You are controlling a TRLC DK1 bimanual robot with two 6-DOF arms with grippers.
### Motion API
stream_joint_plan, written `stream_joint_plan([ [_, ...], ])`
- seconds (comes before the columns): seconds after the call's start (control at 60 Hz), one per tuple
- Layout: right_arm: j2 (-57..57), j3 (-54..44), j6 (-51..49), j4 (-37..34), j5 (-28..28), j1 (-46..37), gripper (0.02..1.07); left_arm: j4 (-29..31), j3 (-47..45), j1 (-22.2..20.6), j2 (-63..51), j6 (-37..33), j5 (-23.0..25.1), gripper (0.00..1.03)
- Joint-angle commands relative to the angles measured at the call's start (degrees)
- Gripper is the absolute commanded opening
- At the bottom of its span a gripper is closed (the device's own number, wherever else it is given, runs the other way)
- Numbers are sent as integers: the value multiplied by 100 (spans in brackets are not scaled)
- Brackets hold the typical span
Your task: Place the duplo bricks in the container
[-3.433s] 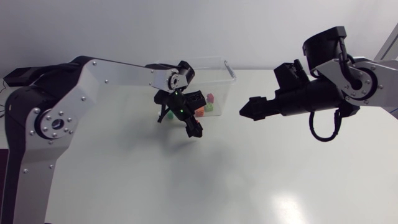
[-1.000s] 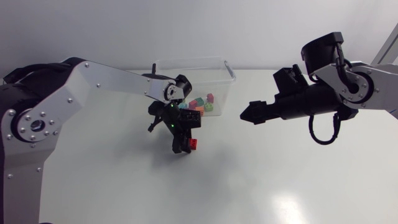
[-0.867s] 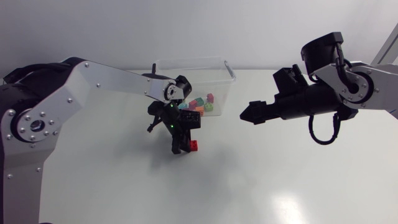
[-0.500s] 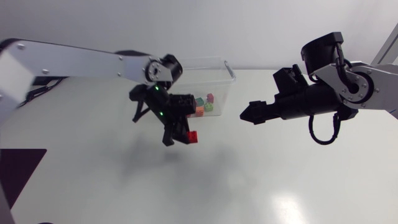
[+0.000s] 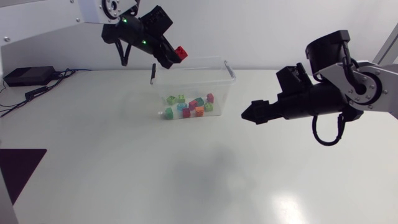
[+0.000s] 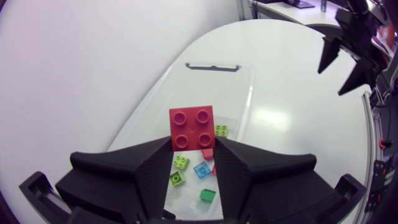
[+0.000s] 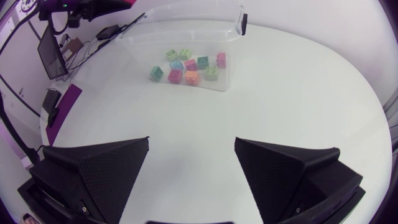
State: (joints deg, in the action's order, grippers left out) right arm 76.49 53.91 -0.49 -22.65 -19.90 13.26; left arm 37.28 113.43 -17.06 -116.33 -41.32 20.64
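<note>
The red brick is clamped in our left gripper high above the clear container, so we should centre it over the loose bricks, lower it and then let go, while our right gripper hangs wide open well aside.

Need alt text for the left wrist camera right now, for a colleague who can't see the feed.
The left gripper is shut on a red duplo brick, studs toward the camera, looking down into the clear container. Loose bricks in green, blue and red lie on the container's floor. The right gripper stands open beyond it.
</note>
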Motion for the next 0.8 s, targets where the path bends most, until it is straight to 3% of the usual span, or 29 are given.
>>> stream_joint_plan([
  [0.0, -90, -153, -109, -72, -49, -60, 102, -63, 417, 10, -592, 493, -254, 27],
  [0.15, -108, -170, -118, -81, -84, -86, 102, -221, 883, -26, -1225, 687, -895, 27],
  [0.217, -117, -179, -118, -81, -84, -86, 102, -203, 1155, -26, -1471, 827, -1124, 33],
  [0.267, -134, -179, -118, -81, -84, -86, 102, -168, 1226, -17, -1498, 898, -1177, 52],
  [0.3, -152, -179, -109, -81, -84, -86, 102, -168, 1252, -17, -1471, 968, -1247, 74],
  [0.333, -161, -179, -109, -90, -84, -95, 102, -159, 1261, -8, -1410, 1012, -1265, 90],
  [0.367, -169, -179, -109, -90, -84, -95, 102, -159, 1261, 1, -1331, 1082, -1282, 98],
  [0.55, -407, -153, -91, -143, -49, -148, 102, -115, 883, 106, -522, 1513, -1309, 99],
  [0.7, -714, -144, -91, -222, 83, -332, 102, -282, 224, 212, 190, 1750, -1625, 99],
  [0.783, -1039, -179, -100, -257, 250, -561, 102, -652, -576, 344, 902, 1882, -2012, 99],
])
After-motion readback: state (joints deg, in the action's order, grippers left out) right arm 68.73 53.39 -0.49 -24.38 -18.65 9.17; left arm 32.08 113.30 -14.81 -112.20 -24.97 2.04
